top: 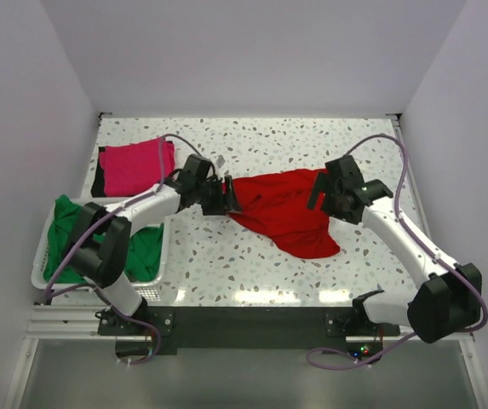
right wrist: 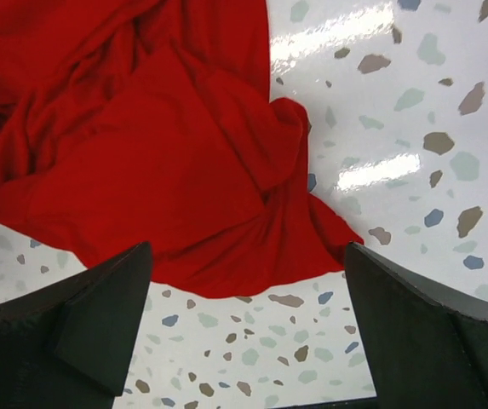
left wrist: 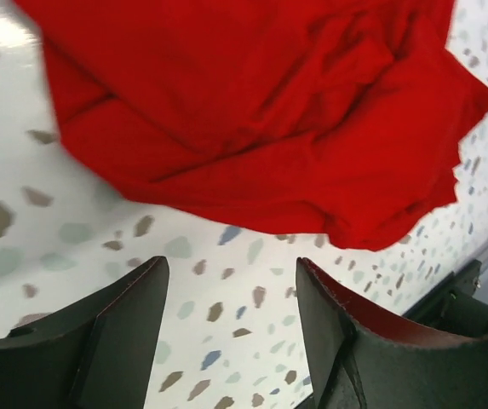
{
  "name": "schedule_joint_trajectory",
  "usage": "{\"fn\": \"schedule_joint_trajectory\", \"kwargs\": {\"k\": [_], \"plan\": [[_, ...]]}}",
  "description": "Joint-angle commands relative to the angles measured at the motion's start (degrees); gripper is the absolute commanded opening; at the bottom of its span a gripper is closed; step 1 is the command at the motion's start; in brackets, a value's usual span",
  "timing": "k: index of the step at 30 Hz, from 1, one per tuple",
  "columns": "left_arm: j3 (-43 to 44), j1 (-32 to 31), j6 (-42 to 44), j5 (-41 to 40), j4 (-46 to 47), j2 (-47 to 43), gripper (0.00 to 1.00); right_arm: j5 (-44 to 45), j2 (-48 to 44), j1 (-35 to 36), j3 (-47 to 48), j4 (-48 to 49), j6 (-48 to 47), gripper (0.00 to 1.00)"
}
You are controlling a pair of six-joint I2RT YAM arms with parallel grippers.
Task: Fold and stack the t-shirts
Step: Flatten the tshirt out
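We see the speckled table (top: 252, 264) carrying the crumpled red t-shirt (top: 290, 213) at its middle, between the two arms, while a white basket (top: 154, 273) at the left edge holds the green t-shirt (top: 65, 230) and the magenta t-shirt (top: 133, 166) lies flat behind it. Our left fingers (top: 229, 198) stand partly apart beside the red cloth's left end, gripping nothing, and our right fingers (top: 318, 192) gape wide at its right end, equally empty
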Motion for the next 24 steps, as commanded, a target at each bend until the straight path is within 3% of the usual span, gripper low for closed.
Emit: {"fn": "schedule_joint_trajectory", "kwargs": {"k": [1,10,16,17,24], "plan": [[4.86,-3.66,-0.38,4.87,4.11,-0.72,0.66,-4.3,1.7,-1.96,-1.56,2.75,0.27,0.97],[5.83,-9.9,-7.4,12.61,10.95,7.89,0.66,-14.93,3.82,-12.6,-7.53,8.64,-0.86,0.94],[8.9,-10.26,-9.34,11.65,9.73,12.55,0.64,-20.02,6.45,-12.69,-5.52,10.67,-5.61,0.76],[9.08,-10.34,-9.69,11.74,10.17,13.08,0.64,-20.64,6.72,-12.69,-5.51,10.84,-6.14,0.69],[10.85,-9.39,-9.87,6.47,6.57,10.72,0.67,-25.66,9.61,-12.69,-7.27,13.03,-7.81,0.56]]}}
